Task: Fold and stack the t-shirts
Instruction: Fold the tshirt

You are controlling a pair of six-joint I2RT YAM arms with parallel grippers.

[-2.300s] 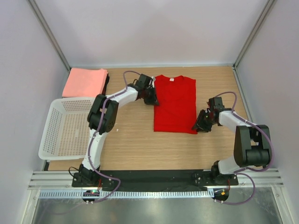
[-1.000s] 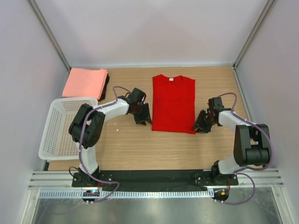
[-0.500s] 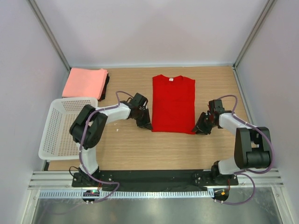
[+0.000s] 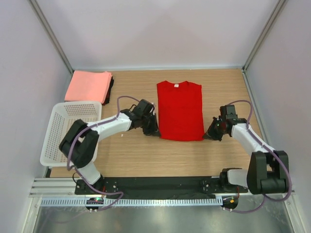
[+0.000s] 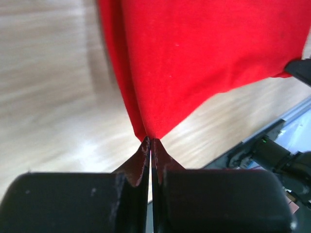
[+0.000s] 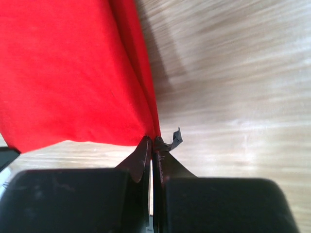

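Observation:
A bright red t-shirt (image 4: 180, 110) lies on the wooden table, its sides folded in to a narrow rectangle, collar at the far end. My left gripper (image 4: 154, 132) is shut on its near left corner, seen in the left wrist view (image 5: 149, 140) with red cloth (image 5: 194, 53) fanning out from the tips. My right gripper (image 4: 208, 136) is shut on the near right corner, seen in the right wrist view (image 6: 153, 140) with the red cloth (image 6: 68, 73) on the left. A folded salmon-pink shirt (image 4: 87, 86) lies on a dark one (image 4: 110, 91) at the far left.
A white mesh basket (image 4: 68, 133) stands at the left edge of the table, close to the left arm. Grey walls close in the left, back and right. A black rail (image 4: 160, 184) runs along the near edge.
The left gripper came down from the middle of the shirt's left edge to its near left corner and shut on it. The right gripper drew slightly nearer. The shirt's near edge has shifted a little.

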